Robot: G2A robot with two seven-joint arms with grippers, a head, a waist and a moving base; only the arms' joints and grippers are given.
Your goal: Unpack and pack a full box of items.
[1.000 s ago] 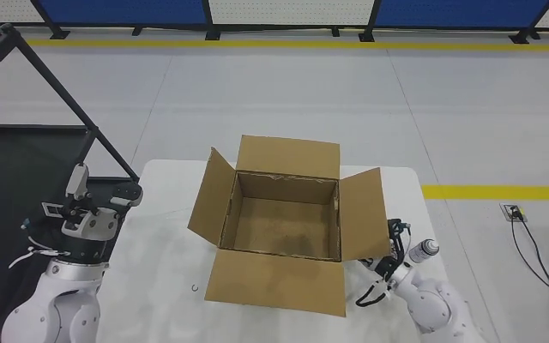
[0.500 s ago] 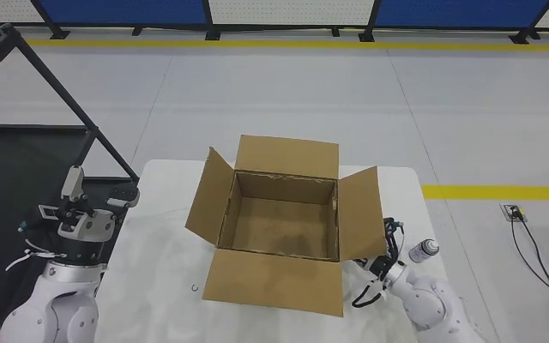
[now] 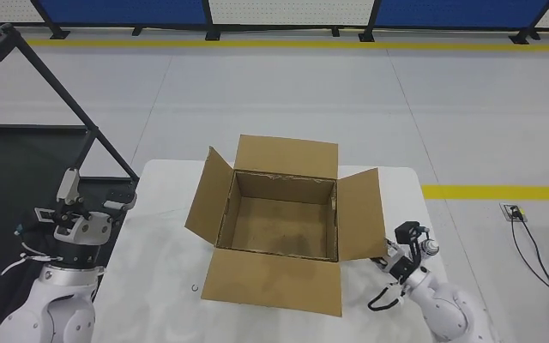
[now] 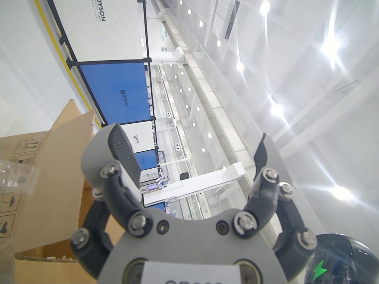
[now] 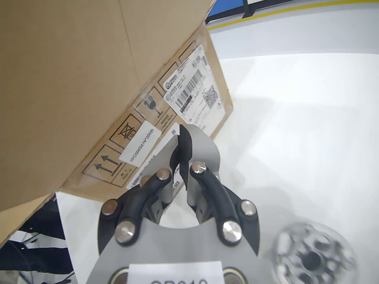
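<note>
Now our left end effector points upward, spread apart; our right end effector, pinched together, sits beside 1 box.

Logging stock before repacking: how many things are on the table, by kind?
cardboard box, open and empty: 1
bottle: 1
small ring-like thing, too small to identify: 1
Total: 3
</note>
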